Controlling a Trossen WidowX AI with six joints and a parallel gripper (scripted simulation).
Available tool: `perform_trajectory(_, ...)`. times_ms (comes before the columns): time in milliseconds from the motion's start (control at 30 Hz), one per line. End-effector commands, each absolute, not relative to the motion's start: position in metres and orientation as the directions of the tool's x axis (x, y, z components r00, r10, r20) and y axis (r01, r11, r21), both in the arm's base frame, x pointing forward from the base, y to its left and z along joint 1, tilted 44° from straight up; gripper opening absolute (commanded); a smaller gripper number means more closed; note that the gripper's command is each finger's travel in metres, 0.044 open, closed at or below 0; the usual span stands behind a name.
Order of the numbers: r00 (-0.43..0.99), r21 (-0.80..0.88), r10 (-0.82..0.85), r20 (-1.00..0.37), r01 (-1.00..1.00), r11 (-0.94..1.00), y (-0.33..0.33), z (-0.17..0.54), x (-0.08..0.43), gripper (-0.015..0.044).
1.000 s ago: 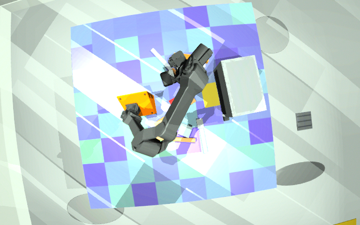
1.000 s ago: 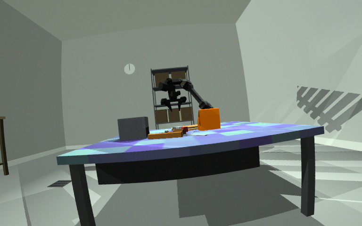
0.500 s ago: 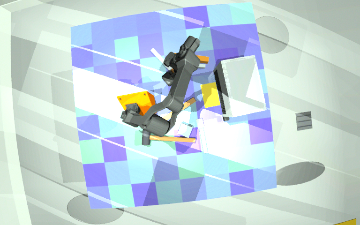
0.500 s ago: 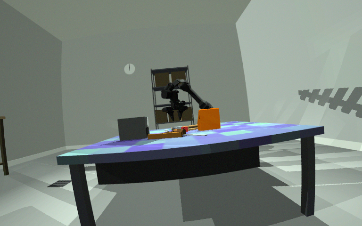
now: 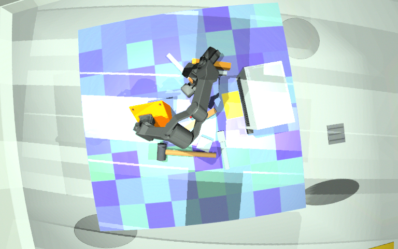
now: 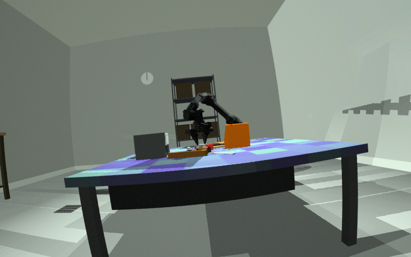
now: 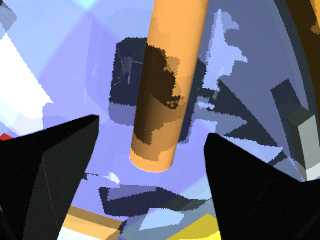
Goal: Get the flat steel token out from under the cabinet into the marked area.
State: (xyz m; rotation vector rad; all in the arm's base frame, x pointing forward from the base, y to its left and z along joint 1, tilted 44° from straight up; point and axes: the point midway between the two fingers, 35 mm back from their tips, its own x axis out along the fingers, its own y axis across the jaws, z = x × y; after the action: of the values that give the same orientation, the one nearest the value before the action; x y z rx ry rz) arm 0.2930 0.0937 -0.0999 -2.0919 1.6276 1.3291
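The pale cabinet [image 5: 270, 96] [image 6: 150, 146] stands on the table, its dark vent slots [image 5: 244, 102] facing the yellow marked area [image 5: 231, 105] [image 7: 205, 230]. I cannot see the token in any view. A thin tool has a white blade [image 5: 175, 62] and a round wooden handle [image 7: 170, 90]; the arm hides most of the handle in the top view. My gripper [image 6: 200, 143] [image 7: 153, 132] is open, pointing down low over the table. In the wrist view the handle's end lies between the fingertips, with a gap on both sides. How far above it the tips are is unclear.
A orange bar [image 5: 224, 65] [image 6: 188, 153] and small pale block [image 5: 223, 72] [image 7: 305, 145] lie near the tool. Also there are a red cube [image 6: 209, 146], a wooden strip [image 5: 211, 112], a mallet [image 5: 190, 153], a pale long-handled piece [image 5: 225, 155] and an orange block [image 5: 152, 108] [image 6: 237, 135].
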Motion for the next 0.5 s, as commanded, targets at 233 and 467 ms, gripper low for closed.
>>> perform_trajectory(233,0.019,0.355,-0.688,-0.725,-0.846,-0.398,0.087,-0.108,0.296,0.027)
perform_trajectory(467,0.019,0.355,-0.688,-0.725,-0.846,-0.398,0.079,-0.116,0.297,0.027)
